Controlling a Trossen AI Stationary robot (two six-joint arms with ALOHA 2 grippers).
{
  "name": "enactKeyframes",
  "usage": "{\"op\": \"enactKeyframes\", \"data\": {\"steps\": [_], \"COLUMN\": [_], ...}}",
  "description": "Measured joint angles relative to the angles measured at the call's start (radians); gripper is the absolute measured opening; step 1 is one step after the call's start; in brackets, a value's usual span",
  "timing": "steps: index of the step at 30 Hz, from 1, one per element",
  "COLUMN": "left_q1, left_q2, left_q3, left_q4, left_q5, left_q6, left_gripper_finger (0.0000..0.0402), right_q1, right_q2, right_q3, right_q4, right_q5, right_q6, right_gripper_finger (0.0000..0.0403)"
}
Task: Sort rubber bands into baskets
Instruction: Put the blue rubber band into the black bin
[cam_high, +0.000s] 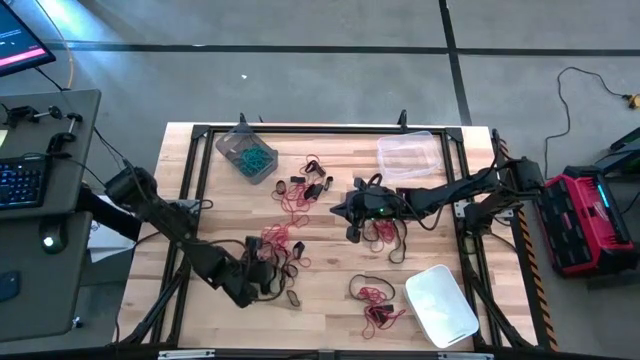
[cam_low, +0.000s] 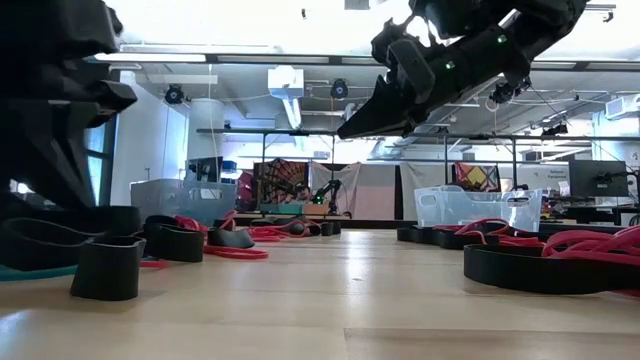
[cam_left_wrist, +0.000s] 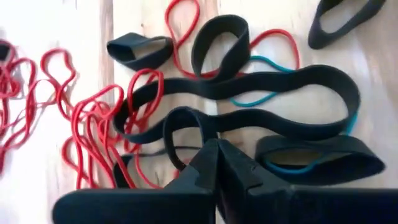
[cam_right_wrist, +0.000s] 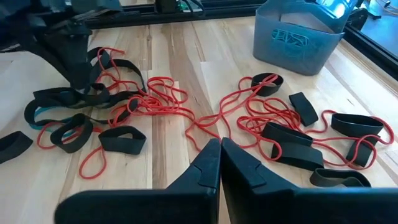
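Left pincer (cam_left_wrist: 217, 163), fingers pressed together and empty, sits right over the black rubber bands (cam_left_wrist: 249, 102) snaking crosswise just ahead.

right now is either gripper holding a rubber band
No. The left gripper and the right gripper are both shut with nothing between their fingers.

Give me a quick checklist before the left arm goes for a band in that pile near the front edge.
1. left gripper over the band pile: ok.
2. Its fingers ready to take a band: not ok, shut and empty in the left wrist view.
3. One band isolated: not ok, black bands and red bands overlap.
4. right gripper out of the way: ok, shut near table centre.
5. grey basket with teal bands reachable: cannot tell.
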Motion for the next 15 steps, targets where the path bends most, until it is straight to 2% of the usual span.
{"op": "enactKeyframes", "data": {"steps": [6, 11, 15], "left_q1": [0.006, 0.004, 0.002], "left_q2": [-0.017, -0.038, -0.035], "left_q3": [-0.001, 0.0, 0.0], "left_q4": [0.041, 0.165, 0.246], "left_q5": [0.097, 0.222, 0.275], "left_q6": [0.098, 0.098, 0.115], "left_gripper_finger": [0.0, 0.001, 0.0024], "right_q1": [0.0, 0.0, 0.0], "right_q2": [0.0, 0.0, 0.0], "right_q3": [0.0, 0.0, 0.0], "right_q4": [0.0, 0.0, 0.0], "right_q5": [0.0, -0.001, -0.001], "right_q6": [0.0, 0.0, 0.0], "right_gripper_finger": [0.0, 0.0, 0.0]}}
